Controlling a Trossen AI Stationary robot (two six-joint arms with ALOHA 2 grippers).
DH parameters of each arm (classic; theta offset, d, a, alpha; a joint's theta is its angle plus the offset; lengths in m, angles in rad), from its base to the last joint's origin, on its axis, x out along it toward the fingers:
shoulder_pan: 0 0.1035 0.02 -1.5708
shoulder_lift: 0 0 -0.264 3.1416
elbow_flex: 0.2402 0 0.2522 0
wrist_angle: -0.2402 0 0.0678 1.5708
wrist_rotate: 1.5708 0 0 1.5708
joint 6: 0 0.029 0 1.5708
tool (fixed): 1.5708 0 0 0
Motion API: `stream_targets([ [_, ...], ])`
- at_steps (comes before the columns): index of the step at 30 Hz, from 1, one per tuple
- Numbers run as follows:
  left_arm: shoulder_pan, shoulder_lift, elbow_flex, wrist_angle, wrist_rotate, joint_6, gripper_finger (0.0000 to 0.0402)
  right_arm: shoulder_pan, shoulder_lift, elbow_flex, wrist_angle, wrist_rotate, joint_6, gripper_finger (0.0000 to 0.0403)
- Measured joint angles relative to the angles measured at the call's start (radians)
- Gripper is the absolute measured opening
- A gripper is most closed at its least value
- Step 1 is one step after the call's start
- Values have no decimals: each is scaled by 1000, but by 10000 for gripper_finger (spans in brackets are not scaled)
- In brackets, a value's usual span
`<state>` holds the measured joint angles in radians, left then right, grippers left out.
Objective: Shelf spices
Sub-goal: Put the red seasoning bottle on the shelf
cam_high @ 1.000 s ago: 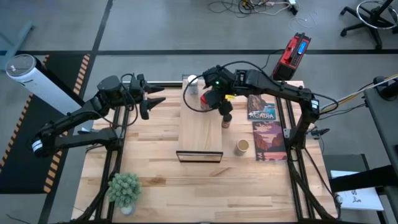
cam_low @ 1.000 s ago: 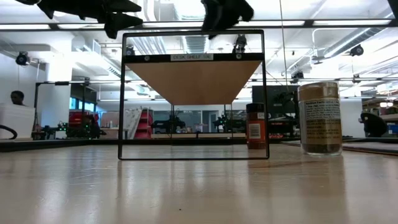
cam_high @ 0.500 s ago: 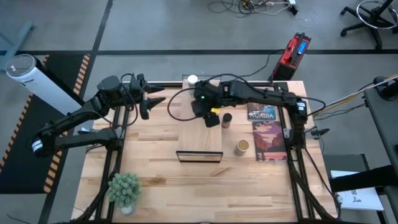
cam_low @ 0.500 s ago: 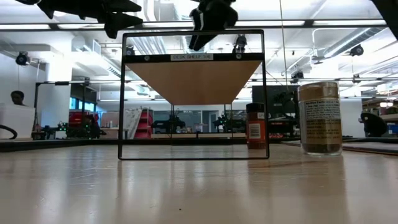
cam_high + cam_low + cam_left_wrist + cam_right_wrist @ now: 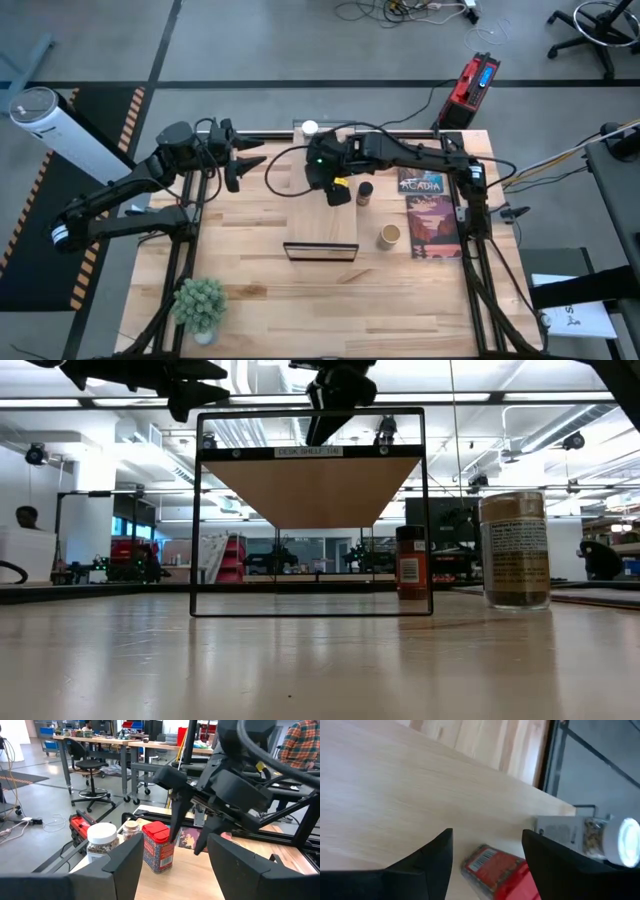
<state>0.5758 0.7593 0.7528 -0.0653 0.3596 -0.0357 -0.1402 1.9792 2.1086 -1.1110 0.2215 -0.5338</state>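
**Spices: two up on the shelf, two on the table**

Tan-topped jar [image 5: 389,235] of brown powder and dark jar [image 5: 365,193] stand on the table [image 5: 250,280]. Red tin [image 5: 158,846] and white-capped jar [image 5: 102,841] occupy the shelf [image 5: 320,215]. Right gripper [image 5: 334,190], released, hovers above the tin; left gripper [image 5: 240,165] waits, released. Workshop benches behind.

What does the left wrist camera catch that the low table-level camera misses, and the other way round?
Only the left wrist view shows the red tin and the white-capped jar close beside it, plus a person in a plaid shirt in the room behind. Only the low view shows the wide tan-topped round jar and the dark black-lidded jar, both on the tabletop beside the shelf. Both show the right gripper, open, above the pale-wood shelf board.
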Motion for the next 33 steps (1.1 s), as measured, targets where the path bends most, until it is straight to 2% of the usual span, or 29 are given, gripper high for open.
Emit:
stream_targets([
  [4, 0, 0, 0, 2, 0, 0, 209, -5, 0, 0, -4, 130, -15, 213],
  [6, 0, 0, 0, 2, 2, -2, 207, -12, 2, 0, -4, 163, -26, 211],
  [10, 0, 0, 0, 2, 21, -3, 203, -26, 4, 0, -4, 111, 13, 208],
  [16, 0, 0, 0, 1, 21, -3, 202, -35, 5, 0, -1, 101, 45, 209],
  [33, 0, -14, 0, -5, 24, -4, 201, -35, 5, -1, -148, 183, 27, 198],
])
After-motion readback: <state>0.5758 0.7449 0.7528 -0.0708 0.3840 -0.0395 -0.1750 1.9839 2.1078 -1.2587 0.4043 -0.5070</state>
